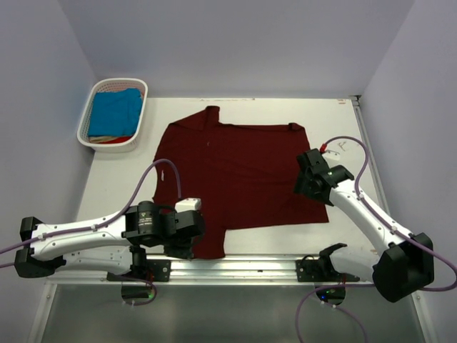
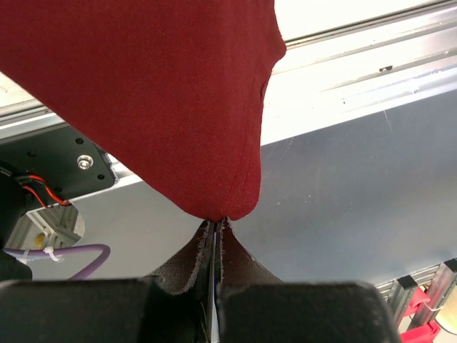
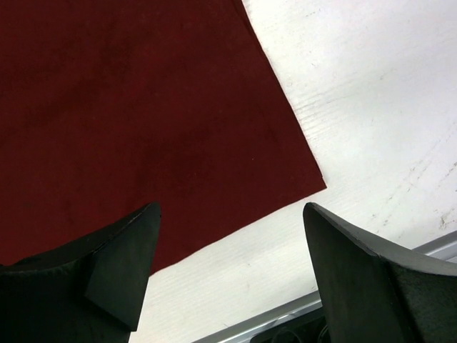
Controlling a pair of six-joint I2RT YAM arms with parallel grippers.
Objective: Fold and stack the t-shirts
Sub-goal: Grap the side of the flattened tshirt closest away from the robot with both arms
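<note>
Your left gripper [image 2: 215, 232] is clamped on the near-left edge of the maroon t-shirt [image 1: 243, 171], your right gripper [image 3: 230, 214] hangs spread apart over its near-right corner.

One t-shirt [image 1: 243, 179] lies on the table [image 1: 118, 187], another t-shirt [image 1: 114, 113] in the far-left basket [image 1: 86, 118].

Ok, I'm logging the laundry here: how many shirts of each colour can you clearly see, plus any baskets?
Maroon t-shirt: 1
Turquoise-blue t-shirt: 1
White basket: 1
Total: 3
Other cloth beneath the turquoise one is too hidden to count.
</note>
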